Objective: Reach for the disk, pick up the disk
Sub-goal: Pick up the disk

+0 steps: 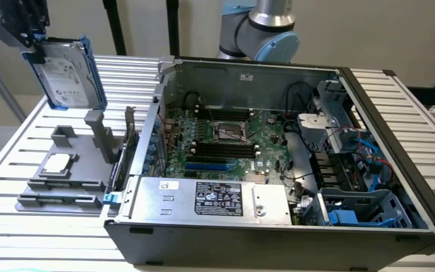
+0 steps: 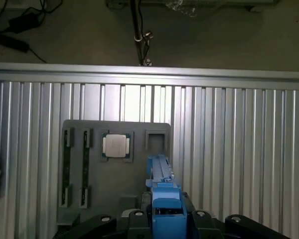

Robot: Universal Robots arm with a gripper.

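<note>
The disk point(image 1: 65, 73) is a silver-grey hard drive with a white label in a bright blue carrier. It hangs upright in the air at the exterior view's upper left, well above the grey tray point(image 1: 70, 150). My gripper point(image 1: 30, 50) is shut on its top edge. In the wrist view the blue carrier of the disk point(image 2: 162, 191) shows edge-on between my dark fingers point(image 2: 137, 219), with the grey tray point(image 2: 92, 164) far below it.
A small square silver chip point(image 1: 57, 164) point(image 2: 115, 146) lies on the tray. The open computer case point(image 1: 399, 170) stands at the exterior view's right, with a silver box point(image 1: 165, 201) at its front. A slatted metal table point(image 1: 21, 226) carries everything.
</note>
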